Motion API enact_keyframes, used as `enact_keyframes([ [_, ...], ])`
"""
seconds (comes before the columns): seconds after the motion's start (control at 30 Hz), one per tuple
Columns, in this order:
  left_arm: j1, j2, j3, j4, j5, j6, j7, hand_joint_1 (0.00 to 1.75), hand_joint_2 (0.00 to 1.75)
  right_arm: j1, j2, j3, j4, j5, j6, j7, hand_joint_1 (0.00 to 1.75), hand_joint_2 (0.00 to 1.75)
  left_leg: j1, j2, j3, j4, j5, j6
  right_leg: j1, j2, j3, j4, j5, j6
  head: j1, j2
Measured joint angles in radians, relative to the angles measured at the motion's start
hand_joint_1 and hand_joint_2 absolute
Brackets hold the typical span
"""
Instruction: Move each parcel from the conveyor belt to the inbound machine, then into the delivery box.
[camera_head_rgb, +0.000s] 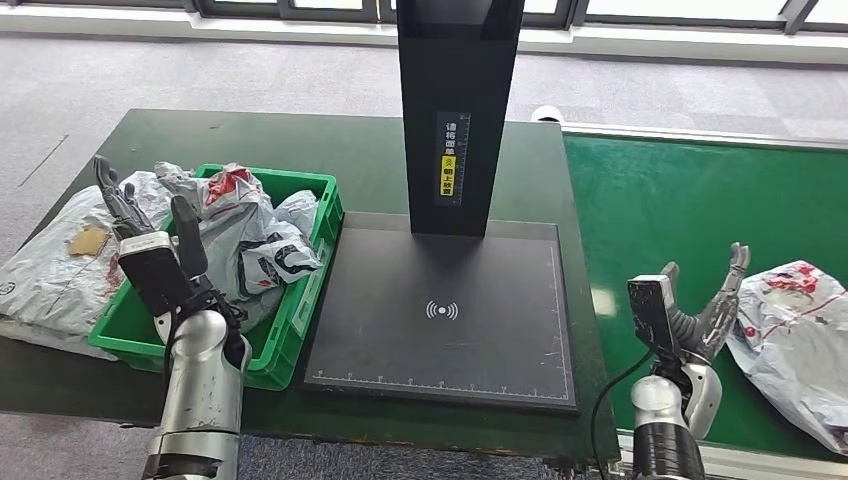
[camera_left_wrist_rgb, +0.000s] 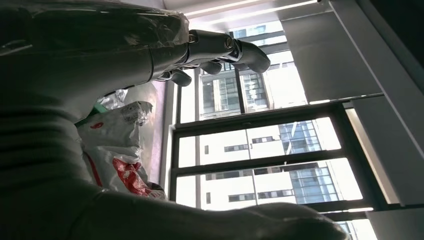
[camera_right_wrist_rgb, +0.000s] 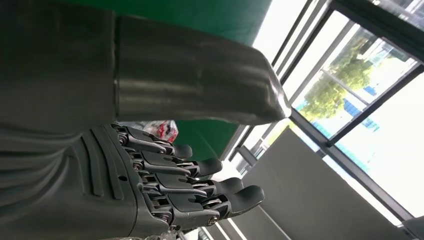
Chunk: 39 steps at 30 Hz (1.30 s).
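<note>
While both hands were raised at the lower edge of the head view, neither was seen to hold anything. The left hand (camera_head_rgb: 150, 235) was observed at the lower left of the frame, fingers spread and pointing upward, in front of the green delivery box (camera_head_rgb: 305, 290). In the left wrist view the same hand (camera_left_wrist_rgb: 210, 52) was recorded with fingers loosely curled and apart, nothing between them. The right hand (camera_head_rgb: 700, 300) was noted at the lower right, fingers splayed wide, just beside a white and red parcel (camera_head_rgb: 795, 330) lying on the green conveyor belt (camera_head_rgb: 680, 200); contact between hand and parcel could not be confirmed. In the right wrist view the right hand (camera_right_wrist_rgb: 165, 185) was seen with fingers extended side by side and empty, a small part of the parcel (camera_right_wrist_rgb: 162, 129) showing beyond them.

Several crumpled grey and white parcels (camera_head_rgb: 250, 225) were found piled in the delivery box at the left of the frame, one bearing red print. A further flat grey bag (camera_head_rgb: 55, 265) was noted lying against the box's outer left side on the dark table (camera_head_rgb: 250, 135). The inbound machine (camera_head_rgb: 445, 320), a black flat platform with a wireless symbol at its centre and a black upright column (camera_head_rgb: 458, 110) carrying a yellow label, was recorded at the centre of the frame with nothing resting on its platform.
</note>
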Motion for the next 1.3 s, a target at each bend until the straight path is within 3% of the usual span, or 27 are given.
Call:
enact_keyframes([
  [0.1, 0.029, 0.009, -0.04, -0.064, 0.044, 0.016, 0.0, 0.0, 0.0, -0.035, -0.027, -0.041, 0.073, 0.071, -0.07, 0.052, 0.0, 0.0, 0.0, 0.0, 0.0, 0.0, 0.0, 0.0, 0.0, 0.0, 0.0, 0.0, 0.0, 0.0, 0.0, 0.0],
  [0.23, 0.063, 0.017, -0.08, -0.128, 0.076, 0.015, 0.0, 0.0, 0.0, -0.074, -0.056, -0.151, 0.135, 0.287, -0.111, 0.126, 0.0, 0.0, 0.0, -0.001, 0.0, 0.0, 0.001, 0.001, 0.0, -0.001, 0.001, 0.0, 0.0, 0.0, 0.0, 0.0],
  [0.37, 0.079, 0.022, -0.098, -0.164, 0.079, 0.004, 0.0, 0.0, 0.0, -0.095, -0.066, -0.261, 0.167, 0.444, -0.114, 0.188, 0.0, 1.75, 0.0, -0.001, 0.0, 0.0, 0.001, 0.001, 0.0, -0.001, 0.001, 0.0, 0.0, 0.0, 0.0, 0.0],
  [0.43, 0.09, 0.022, -0.105, -0.183, 0.091, -0.015, 0.0, 0.0, 0.0, -0.104, -0.074, -0.311, 0.181, 0.59, -0.115, 0.322, 0.0, 1.75, -0.001, -0.001, 0.0, 0.0, 0.001, 0.001, -0.001, -0.001, 0.001, 0.0, 0.0, 0.0, 0.0, 0.0],
  [0.57, 0.125, 0.022, -0.117, -0.241, 0.134, -0.099, 0.0, 0.0, 1.75, -0.128, -0.136, -0.349, 0.298, 0.75, -0.115, 0.655, 0.0, 1.75, -0.001, -0.001, 0.0, 0.0, 0.0, 0.002, -0.001, -0.001, 0.001, 0.0, 0.0, 0.0, 0.0, 0.0],
  [0.63, 0.139, 0.022, -0.125, -0.268, 0.143, -0.128, 0.0, 0.0, 1.75, -0.134, -0.168, -0.349, 0.359, 0.758, -0.115, 0.718, 0.0, 1.75, -0.001, 0.0, 0.0, 0.0, 0.0, 0.002, -0.001, 0.0, 0.001, 0.0, 0.0, 0.0, 0.0, 0.0],
  [0.87, 0.162, 0.02, -0.136, -0.317, 0.145, -0.16, 0.0, 0.0, 1.75, -0.162, -0.227, -0.349, 0.511, 0.758, -0.089, 0.794, 0.0, 1.75, -0.001, 0.0, 0.001, 0.0, 0.0, 0.002, -0.001, 0.0, 0.001, 0.0, 0.0, 0.0, 0.0, 0.0],
  [1.2, 0.187, 0.02, -0.146, -0.409, 0.15, -0.141, 0.0, 0.0, 1.75, -0.184, -0.249, -0.318, 0.611, 0.76, 0.057, 0.897, 0.0, 1.75, -0.001, 0.0, 0.001, 0.0, 0.0, 0.002, -0.001, 0.0, 0.001, 0.0, 0.0, 0.0, 0.0, 0.0],
  [1.27, 0.19, 0.02, -0.15, -0.423, 0.15, -0.139, 0.0, 0.0, 1.75, -0.187, -0.249, -0.317, 0.619, 0.759, 0.083, 0.891, 0.42, 1.75, -0.001, 0.0, 0.001, 0.0, 0.0, 0.002, -0.001, -0.001, 0.001, 0.0, 0.0, 0.0, 0.0, 0.0],
  [1.3, 0.192, 0.02, -0.152, -0.429, 0.15, -0.139, 0.0, 0.0, 1.75, -0.188, -0.249, -0.317, 0.623, 0.758, 0.094, 0.887, 0.86, 1.75, -0.001, 0.0, 0.0, 0.0, 0.0, 0.002, -0.001, -0.001, 0.001, 0.0, 0.0, 0.0, 0.0, 0.0],
])
